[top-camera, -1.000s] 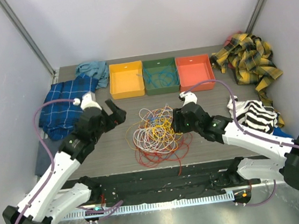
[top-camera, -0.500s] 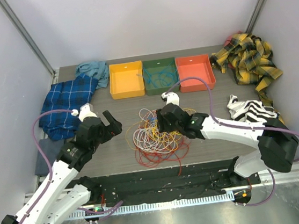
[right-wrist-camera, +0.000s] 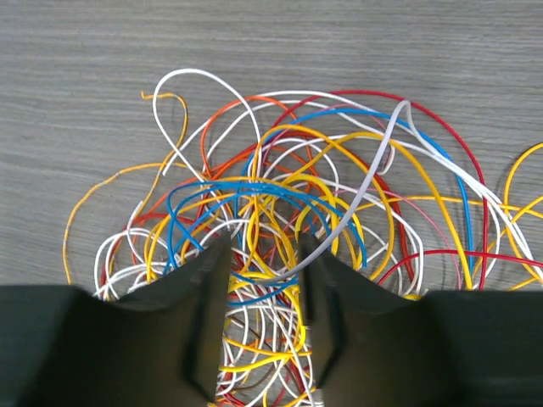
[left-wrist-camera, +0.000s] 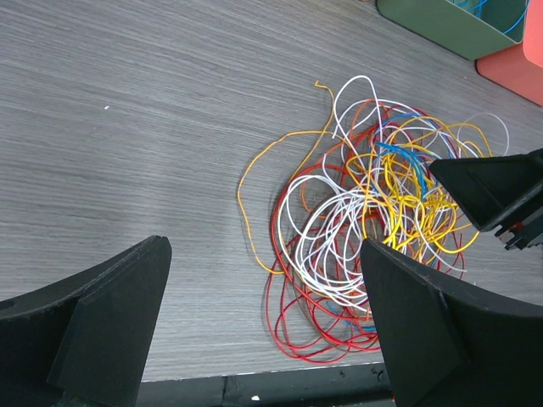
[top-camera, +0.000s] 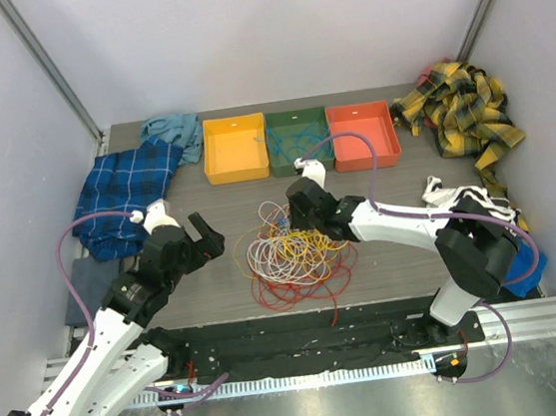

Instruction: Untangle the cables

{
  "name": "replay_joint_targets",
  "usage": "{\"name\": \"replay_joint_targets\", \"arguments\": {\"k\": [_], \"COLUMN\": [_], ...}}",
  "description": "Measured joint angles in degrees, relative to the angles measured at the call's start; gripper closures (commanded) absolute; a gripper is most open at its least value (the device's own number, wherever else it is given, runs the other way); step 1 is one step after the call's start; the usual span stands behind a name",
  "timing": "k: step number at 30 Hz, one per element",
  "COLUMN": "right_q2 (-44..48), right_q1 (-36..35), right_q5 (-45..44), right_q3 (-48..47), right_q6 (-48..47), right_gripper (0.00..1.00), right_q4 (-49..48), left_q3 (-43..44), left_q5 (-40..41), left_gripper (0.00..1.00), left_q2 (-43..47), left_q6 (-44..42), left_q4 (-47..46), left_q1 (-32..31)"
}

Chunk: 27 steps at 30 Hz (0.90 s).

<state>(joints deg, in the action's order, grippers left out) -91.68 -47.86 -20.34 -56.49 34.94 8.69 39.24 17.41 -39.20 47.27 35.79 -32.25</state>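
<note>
**Right gripper (right-wrist-camera: 264, 246) astride the cables (top-camera: 293, 251), left gripper (top-camera: 213, 237) wide open**

Both arms reach in from the bottom of the top view over a grey table (top-camera: 217, 287). Cloths ring it. A blue plaid cloth (top-camera: 120, 191) lies at upper left with a light blue cloth (top-camera: 174, 129) just beside it. A yellow plaid cloth (top-camera: 462, 107) lies at upper right, and a striped cloth (top-camera: 479, 210) at right, partly under the right arm.

Three bins stand in a row at upper centre: a yellow bin (top-camera: 235, 149), a green bin (top-camera: 298, 125) and a red bin (top-camera: 363, 135). Blue strands lie in the green bin.

The cables sit in one heap at the centre of the table, below the bins and between the two grippers. Loops of red, orange, yellow, white and blue cross one another. A red loop trails toward the bottom edge and an orange strand curls out to the left.

The right gripper is at the heap's upper edge, pointing down into it. In its wrist view the fingers (right-wrist-camera: 204, 305) stand a little apart. Yellow, blue and white strands run through the gap, none visibly pinched.

The left gripper hovers just left of the heap, apart from it, fingers spread wide and holding nothing.
</note>
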Motion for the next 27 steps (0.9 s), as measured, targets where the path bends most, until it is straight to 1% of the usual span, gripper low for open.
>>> {"name": "replay_joint_targets", "arguments": {"k": [1,2,4,5,10,13,16,17,21,24,27], "right_q2": [0.00,0.00,0.00,0.00,0.48,2.51,4.79,5.44,9.25,13.44,15.96], "right_q1": [0.11,0.22,0.28,0.33,0.37,0.35,0.37,0.37,0.37,0.37,0.37], "right_q5": [-0.13,-0.39,-0.85,-1.18,-3.28,-5.42,-7.69,-8.55,-10.10,-10.91,-11.58], "right_q3": [-0.11,-0.31,-0.76,-1.01,-3.30,-8.85,-20.28,-26.69,-44.35,-52.72,-57.20], "right_q6": [0.07,0.07,-0.09,-0.28,-1.90,-5.03,-8.85,-10.49,-14.36,-16.37,-17.68], "right_gripper": [0.68,0.72,0.85,0.99,0.99,0.99,0.99,0.99,0.99,0.99,0.99], "right_q4": [-0.07,-0.11,-0.46,-0.50,0.57,4.24,8.37,9.07,9.33,9.38,9.60], "left_q3": [0.00,-0.04,-0.22,-0.31,-0.39,-0.42,-0.57,-0.61,-0.94,-1.33,-1.55], "left_q5": [-0.02,-0.02,-0.09,-0.20,-0.87,-0.96,-1.16,-1.33,-2.25,-2.93,-3.50], "left_gripper": [0.00,0.00,0.00,0.00,0.00,0.00,0.00,0.00,0.00,0.00,0.00], "left_q2": [0.00,0.02,0.04,0.00,-0.17,-0.04,0.26,0.35,0.37,0.37,0.37], "left_q6": [0.00,0.00,0.00,0.00,0.02,0.02,0.07,0.07,0.26,0.35,0.48], "left_q4": [0.07,0.07,0.07,0.07,0.07,0.04,0.02,0.00,-0.26,-0.35,-0.42], "left_q1": [0.00,0.00,0.00,0.00,0.00,0.00,0.00,0.00,0.00,0.00,0.00]}}
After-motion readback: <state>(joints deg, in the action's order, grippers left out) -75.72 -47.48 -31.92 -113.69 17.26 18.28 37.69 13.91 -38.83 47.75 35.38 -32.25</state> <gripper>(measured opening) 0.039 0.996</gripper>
